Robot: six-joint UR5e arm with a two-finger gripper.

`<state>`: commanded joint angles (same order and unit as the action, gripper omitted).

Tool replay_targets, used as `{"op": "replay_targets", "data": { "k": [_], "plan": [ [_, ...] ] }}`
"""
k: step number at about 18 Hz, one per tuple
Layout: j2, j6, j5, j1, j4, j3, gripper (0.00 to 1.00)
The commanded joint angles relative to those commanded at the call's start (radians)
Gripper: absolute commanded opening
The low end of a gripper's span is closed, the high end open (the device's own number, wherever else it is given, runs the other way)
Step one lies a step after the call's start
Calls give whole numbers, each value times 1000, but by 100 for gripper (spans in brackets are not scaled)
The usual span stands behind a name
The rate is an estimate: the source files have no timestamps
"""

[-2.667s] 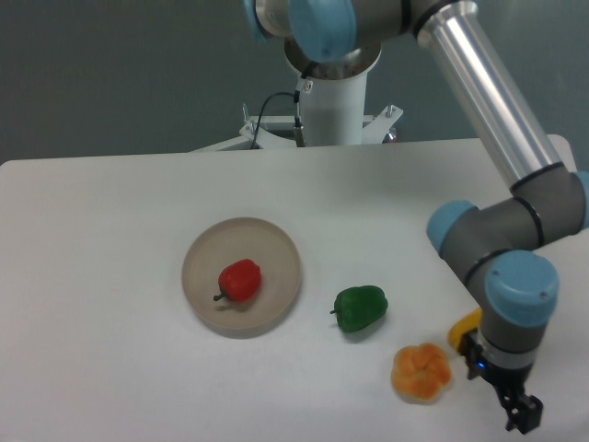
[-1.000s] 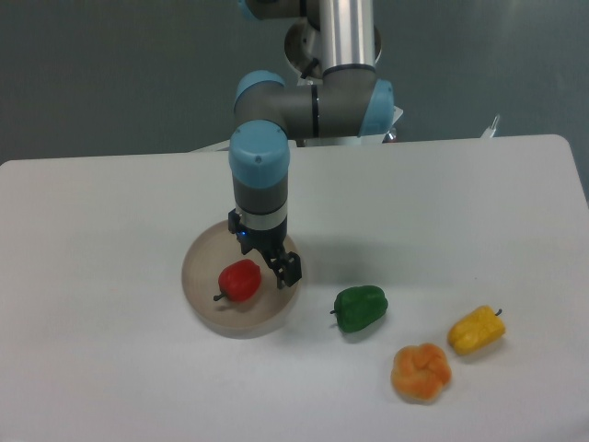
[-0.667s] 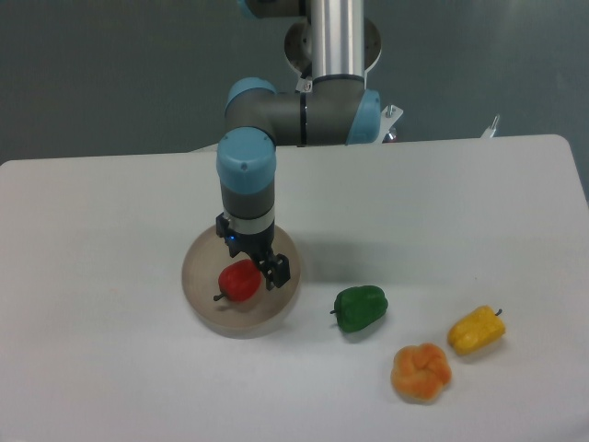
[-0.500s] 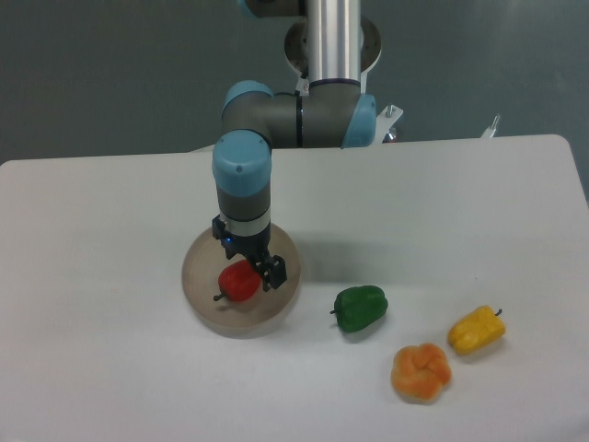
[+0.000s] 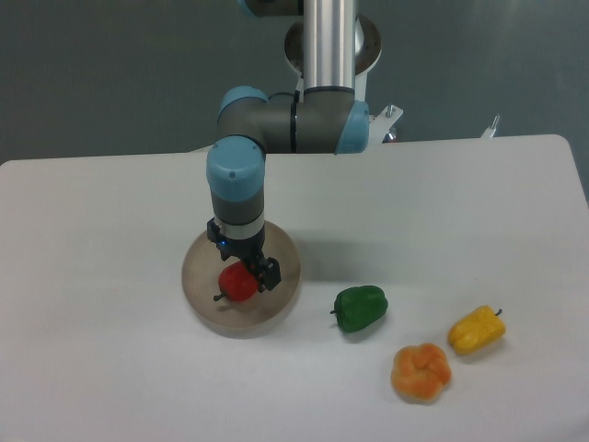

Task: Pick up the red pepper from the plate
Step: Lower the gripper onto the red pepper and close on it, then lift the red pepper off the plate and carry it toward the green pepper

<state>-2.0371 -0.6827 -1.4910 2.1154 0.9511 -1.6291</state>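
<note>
The red pepper (image 5: 236, 285) lies on the beige plate (image 5: 200, 281), a little left of the plate's middle, its dark stem pointing left. My gripper (image 5: 248, 274) hangs straight down over the pepper's upper right side, partly covering it. One dark finger (image 5: 270, 273) shows just right of the pepper; the other finger shows above and left of the pepper. I cannot tell from this view whether the fingers touch the pepper.
A green pepper (image 5: 360, 308) sits on the white table right of the plate. An orange pepper (image 5: 421, 372) and a yellow pepper (image 5: 477, 331) lie further right near the front. The arm's base (image 5: 329, 41) stands at the back.
The gripper has moved slightly left over the plate and was already over the pepper before. The pepper and plate have not moved.
</note>
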Motion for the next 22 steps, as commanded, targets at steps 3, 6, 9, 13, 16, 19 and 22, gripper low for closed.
{"op": "replay_targets", "data": {
  "k": [3,6,9,13,16,19,22],
  "plan": [
    [-11,17,0,-5,-17,0,100],
    [-11,31,0,-6,-20,-11,100],
    [-20,29,0,-8,-25,-15,100],
    [-29,31,0,-17,-40,-15,100],
    [-38,31,0,-17,-43,-12,100],
    [-38,31,0,-17,-51,-12,86],
    [-37,29,0,-17,-51,-11,59]
  ]
}}
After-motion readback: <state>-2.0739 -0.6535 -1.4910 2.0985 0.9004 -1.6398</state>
